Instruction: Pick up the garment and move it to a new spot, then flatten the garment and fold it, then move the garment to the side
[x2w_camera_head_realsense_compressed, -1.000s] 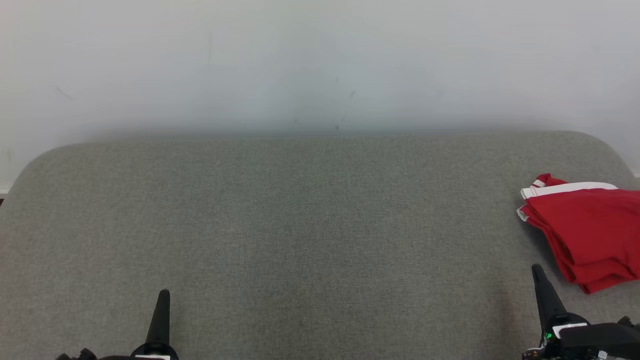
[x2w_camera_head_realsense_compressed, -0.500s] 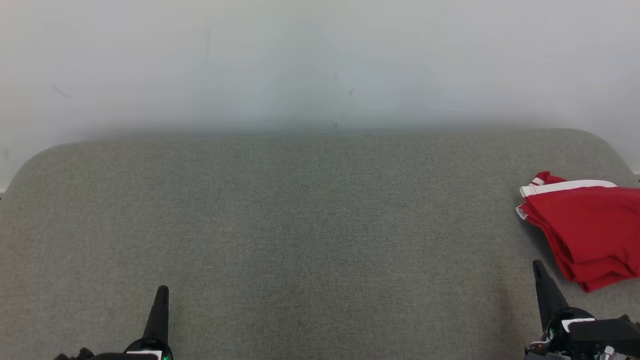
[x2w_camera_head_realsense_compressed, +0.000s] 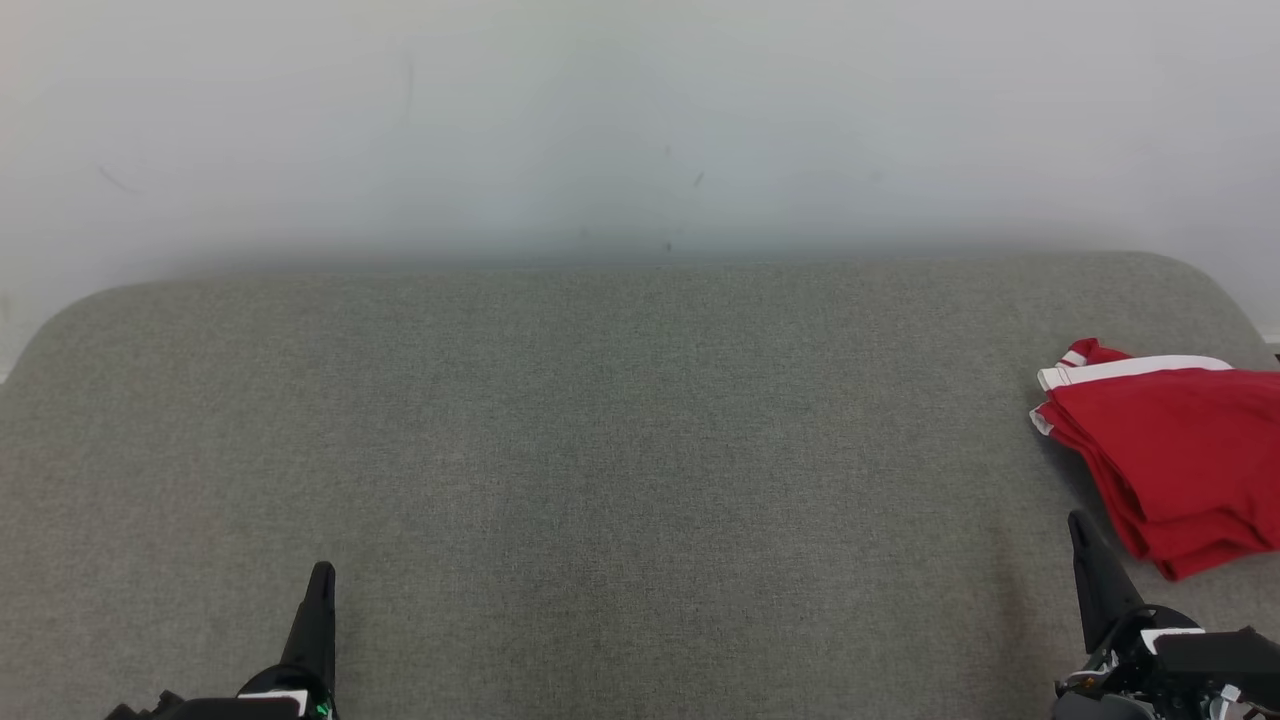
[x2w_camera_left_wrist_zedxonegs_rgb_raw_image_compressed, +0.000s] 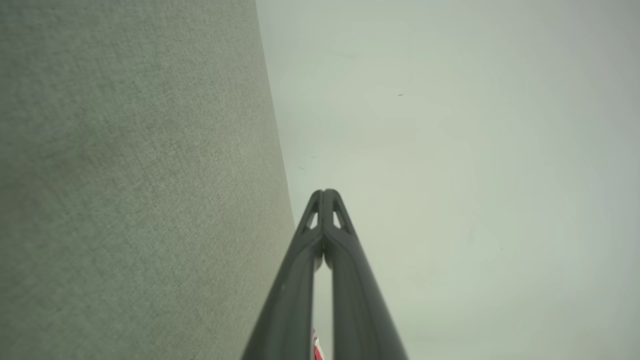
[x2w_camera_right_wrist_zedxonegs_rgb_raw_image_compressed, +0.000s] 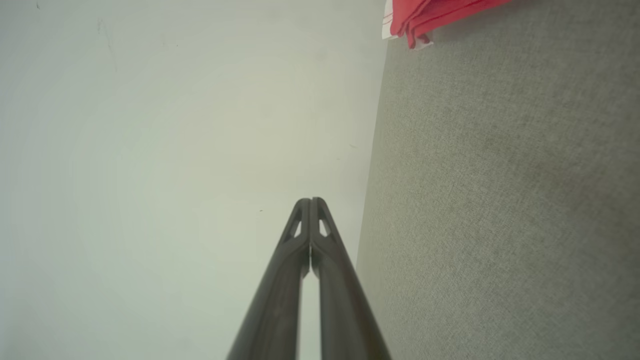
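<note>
The left gripper sits at the near left of the grey fabric surface, fingers pressed together, empty. The right gripper, likewise closed on nothing, is near the red garment, which lies folded at the surface's right edge. Nothing looks left to do.

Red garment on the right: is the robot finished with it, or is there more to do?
Done, it seems: the red garment lies folded in layers at the far right of the grey fabric surface, so folding and moving aside look finished. In hand: nothing; both sets of jaws are shut and empty, apart from it. Left: apparently nothing.
</note>
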